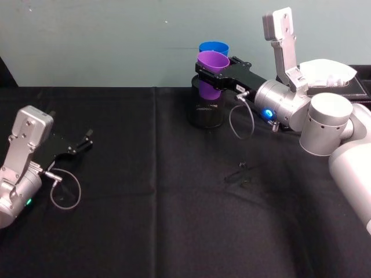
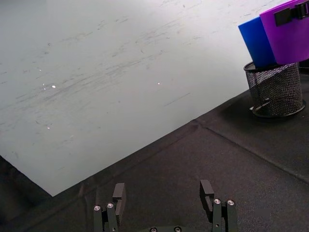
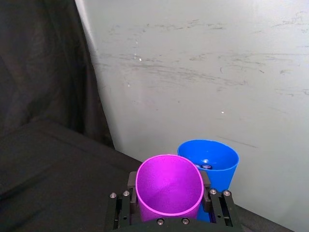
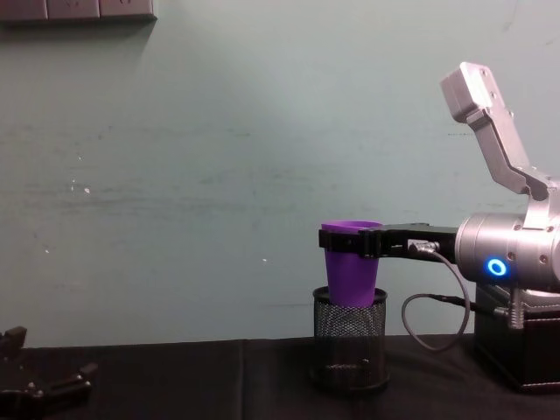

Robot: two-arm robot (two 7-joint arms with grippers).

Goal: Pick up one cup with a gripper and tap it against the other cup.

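Observation:
My right gripper (image 1: 212, 73) is shut on the purple cup (image 1: 211, 72) just below its rim and holds it upright over the black mesh pen holder (image 1: 204, 111). In the chest view the purple cup (image 4: 352, 269) has its base at the holder's rim (image 4: 350, 302). The blue cup (image 1: 214, 47) stands right behind it; its base is hidden. In the right wrist view the purple cup (image 3: 169, 191) overlaps the blue cup (image 3: 212, 162), and I cannot tell whether they touch. My left gripper (image 1: 87, 139) rests open and empty low at the table's left.
A black box (image 1: 339, 87) with a white bundle (image 1: 327, 72) on top sits at the back right, behind my right arm. Black cloth (image 1: 174, 220) covers the table. A pale wall (image 4: 219, 157) rises close behind the cups.

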